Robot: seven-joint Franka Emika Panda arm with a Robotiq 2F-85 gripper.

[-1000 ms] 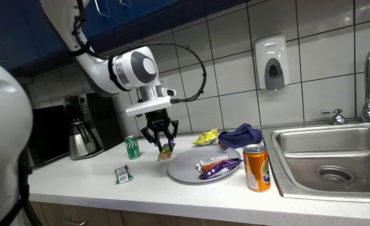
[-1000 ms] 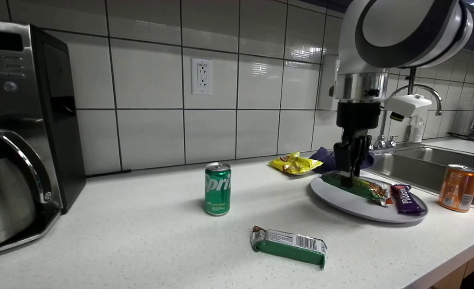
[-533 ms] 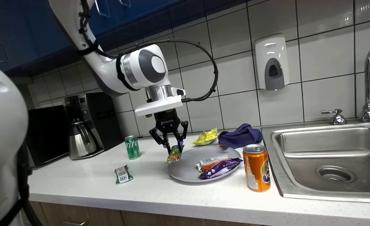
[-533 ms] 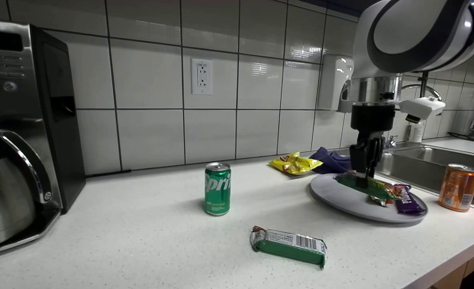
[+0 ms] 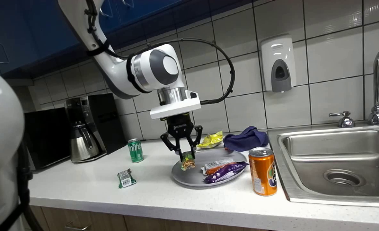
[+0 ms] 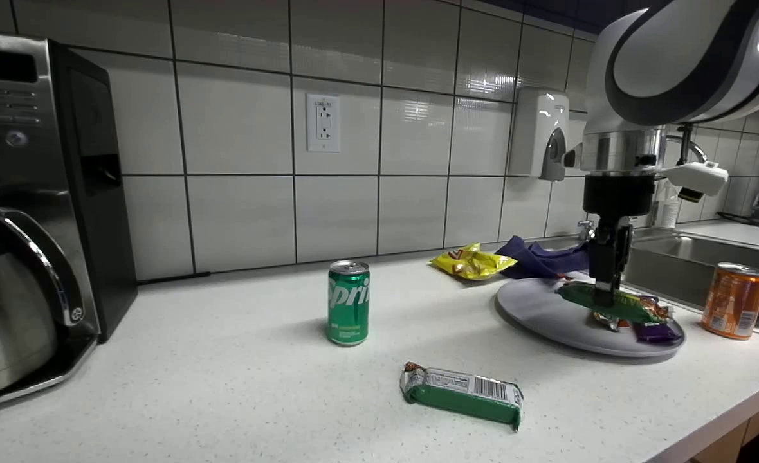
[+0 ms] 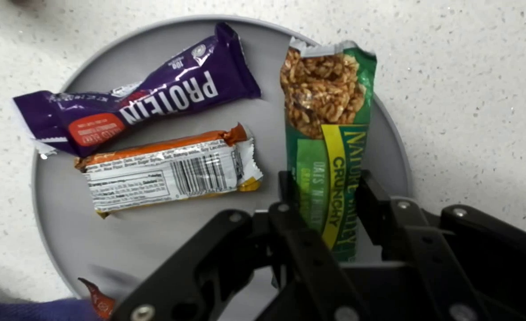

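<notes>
My gripper (image 7: 325, 189) is shut on a green granola bar (image 7: 327, 96), gripping it across its width with the oat-picture end sticking out. In an exterior view the gripper (image 5: 187, 156) hangs above the left part of a round grey plate (image 5: 181, 176); the held bar (image 6: 630, 305) seems to be just over it. On the plate lie a purple protein bar (image 7: 169, 96) and an orange bar (image 7: 169, 176) with its white label up. A second green bar (image 6: 463, 393) lies on the counter. The held bar's rear end is hidden behind the gripper in the wrist view.
A green can (image 6: 348, 305) stands on the counter, and an orange can (image 5: 262, 173) stands between plate and sink (image 5: 282, 179). Behind the plate are a yellow bag (image 5: 211, 140) and a dark blue cloth (image 5: 246, 139). A coffee maker (image 6: 38, 193) stands at the left.
The gripper has carried the green bar rightward in both exterior views, from the plate's edge to above the plate. The grip has stayed the same, and the items on the counter have not moved.
</notes>
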